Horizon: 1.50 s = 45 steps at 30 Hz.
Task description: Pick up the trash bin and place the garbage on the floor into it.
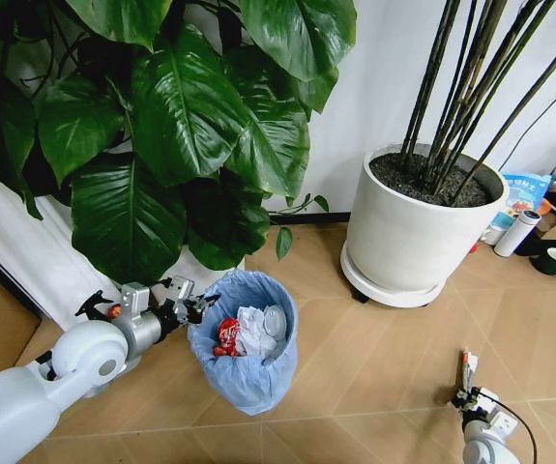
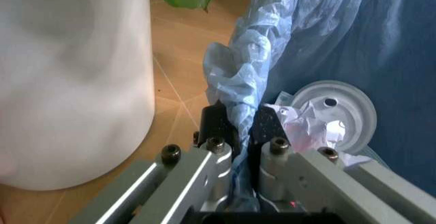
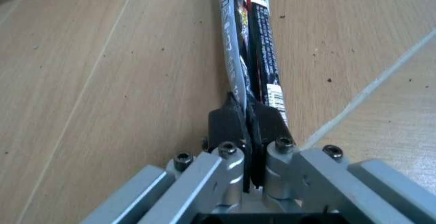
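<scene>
The right gripper (image 3: 248, 119) is clamped on the slim tube-like wrapper (image 3: 250, 45), pinched at one end between both pads so the long flattened pack sticks straight out past the fingertips; in the head view the right gripper (image 1: 468, 391) is seen low at the robot's right, with the wrapper (image 1: 466, 367) standing up from it, above the floor (image 1: 374, 338) and well apart from the bin. An end grip like this is judged to leave the length free to be dropped in. On the wrapper a red top band with white letters, a dark panel and a small white label with fine print are seen, but nothing can be read. The left gripper (image 2: 237, 124) is closed on the rim of the trash bin (image 1: 245, 340), one pad outside and one inside, with the crinkly light-blue bag (image 2: 238, 76) bunched between them; the rim is judged to be held so the bin can be carried and kept open-side up for the other arm. Inside the bin a crumpled white paper wad (image 1: 253, 329), a red wrapper (image 1: 227, 335) and a small white disc (image 2: 337, 114) are already lying. Just beside the bin a large white plant pot (image 2: 68, 81) is standing, and a second pot (image 1: 415, 227) is set farther right. A blue packet (image 1: 524, 190) bears writing too small to make out.
</scene>
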Tool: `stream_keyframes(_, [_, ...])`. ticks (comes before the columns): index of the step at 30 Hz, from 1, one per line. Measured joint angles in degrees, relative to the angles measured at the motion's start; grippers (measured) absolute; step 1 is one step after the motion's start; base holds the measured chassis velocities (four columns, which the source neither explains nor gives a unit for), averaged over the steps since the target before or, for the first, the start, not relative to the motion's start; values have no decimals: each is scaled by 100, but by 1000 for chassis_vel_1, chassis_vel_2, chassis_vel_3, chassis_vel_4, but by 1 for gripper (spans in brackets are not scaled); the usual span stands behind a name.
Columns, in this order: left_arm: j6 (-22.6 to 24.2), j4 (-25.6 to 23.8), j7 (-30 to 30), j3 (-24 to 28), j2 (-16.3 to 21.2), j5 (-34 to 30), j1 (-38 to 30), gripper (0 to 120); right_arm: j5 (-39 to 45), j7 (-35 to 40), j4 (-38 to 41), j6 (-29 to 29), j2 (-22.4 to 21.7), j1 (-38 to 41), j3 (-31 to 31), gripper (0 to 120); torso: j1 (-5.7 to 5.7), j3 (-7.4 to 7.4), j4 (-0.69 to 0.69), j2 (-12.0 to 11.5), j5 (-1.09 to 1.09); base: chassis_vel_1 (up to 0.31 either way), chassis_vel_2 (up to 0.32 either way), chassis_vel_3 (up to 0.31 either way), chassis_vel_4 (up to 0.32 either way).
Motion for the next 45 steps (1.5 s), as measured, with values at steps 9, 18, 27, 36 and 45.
stream_keyframes(9, [-13,26,21,-12,-22,26,19,0,-183,-240,335,214,-169,-337,35,0,0,0,0,0,3,0,0,0,0])
stream_keyframes(18, [-19,175,69,251,-166,85,-98,0,-1086,-4076,932,1954,-1082,-831,384,0,0,0,0,0,1,0,0,0,0])
stream_keyframes(27, [-25,332,80,621,-351,126,-333,0,261,-7153,1766,2287,-1630,-785,198,0,0,0,-1,0,0,0,0,0,0])
stream_keyframes(36, [-67,456,213,1097,-386,106,-650,0,1378,-8190,2651,1683,-2076,1092,-1531,0,0,1,4,0,0,0,0,0,0])
stream_keyframes(45, [-103,651,284,1466,-582,35,-1086,0,1669,-7989,2637,1329,-1950,2059,-2804,0,0,1,0,0,-1,0,0,0,0])
